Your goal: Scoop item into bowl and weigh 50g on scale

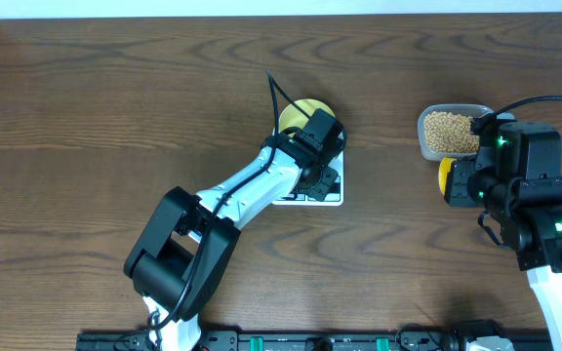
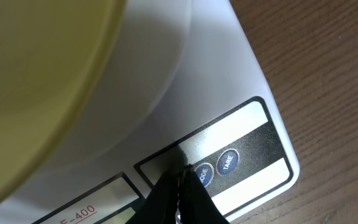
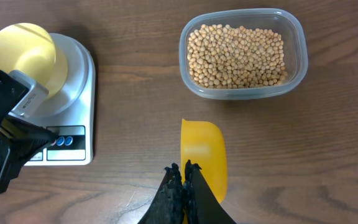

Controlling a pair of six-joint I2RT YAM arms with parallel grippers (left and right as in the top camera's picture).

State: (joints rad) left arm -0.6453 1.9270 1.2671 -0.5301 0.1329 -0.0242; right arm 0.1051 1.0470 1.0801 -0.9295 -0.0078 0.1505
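Your L gripper (image 2: 180, 182): pinched together at buttons (image 2: 227, 162) of white rect. digital scale (image 3: 87, 99); arm hides part of pale-yellow round bowl (image 3: 23, 53) on platform (image 3: 73, 65). R gripper (image 3: 183, 171): closed up beside yellow plastic scoop (image 3: 205, 146). Tan beans (image 3: 238, 56): in clear plastic tub (image 3: 297, 37) nr scoop.

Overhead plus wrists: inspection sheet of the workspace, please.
Surface: wooden table, no loose beans seen.
Job's things: bowl empty, on the scale; beans in the clear tub; none seen in the scoop.
Clutter: nothing seen.
Grippers: left gripper shut, tips at the scale's buttons; right gripper shut on the scoop.
Cables: black cable loops above the left arm; second cable at the right arm.
Surroundings: black rail along the near edge.
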